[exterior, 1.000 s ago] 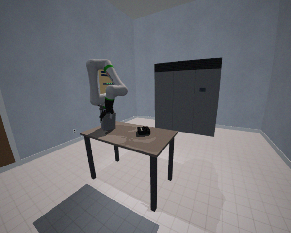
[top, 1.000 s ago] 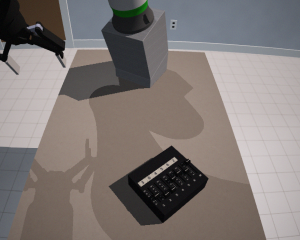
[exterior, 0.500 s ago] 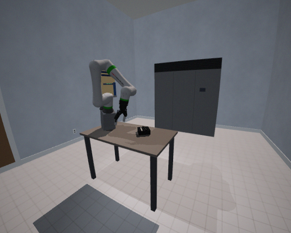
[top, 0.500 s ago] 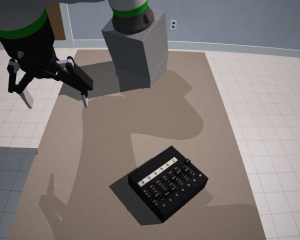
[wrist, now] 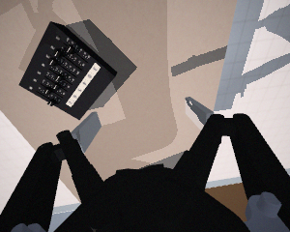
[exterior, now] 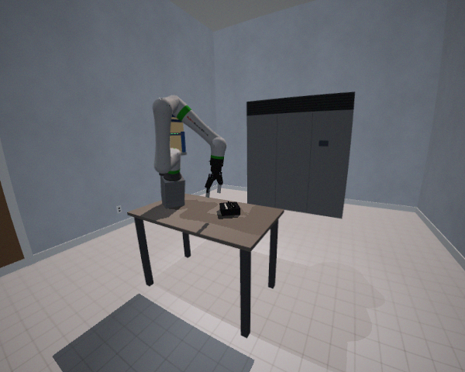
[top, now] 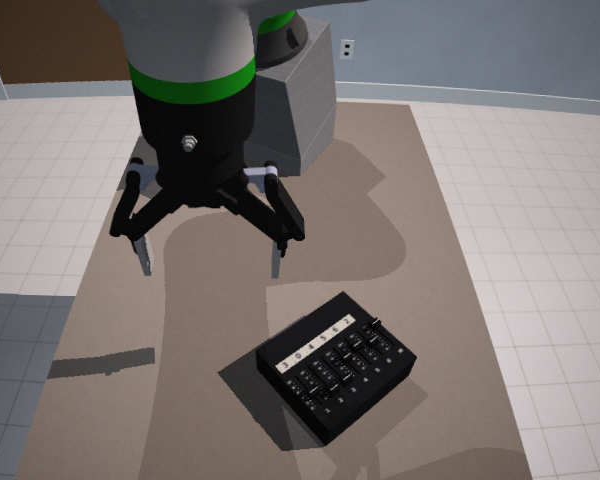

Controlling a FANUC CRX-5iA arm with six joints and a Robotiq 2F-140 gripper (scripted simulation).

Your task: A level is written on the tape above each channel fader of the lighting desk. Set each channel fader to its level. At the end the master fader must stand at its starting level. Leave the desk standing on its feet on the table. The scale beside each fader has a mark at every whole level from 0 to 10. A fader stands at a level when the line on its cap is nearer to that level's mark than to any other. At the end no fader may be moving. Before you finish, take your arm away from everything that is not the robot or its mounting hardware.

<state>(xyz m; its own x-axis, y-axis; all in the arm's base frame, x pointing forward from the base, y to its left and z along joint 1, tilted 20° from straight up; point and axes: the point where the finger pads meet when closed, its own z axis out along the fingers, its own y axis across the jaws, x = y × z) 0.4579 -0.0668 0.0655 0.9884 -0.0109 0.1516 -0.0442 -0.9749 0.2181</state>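
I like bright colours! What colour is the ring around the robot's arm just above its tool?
Bright green. The ring shows best in the top view, above the open tool.
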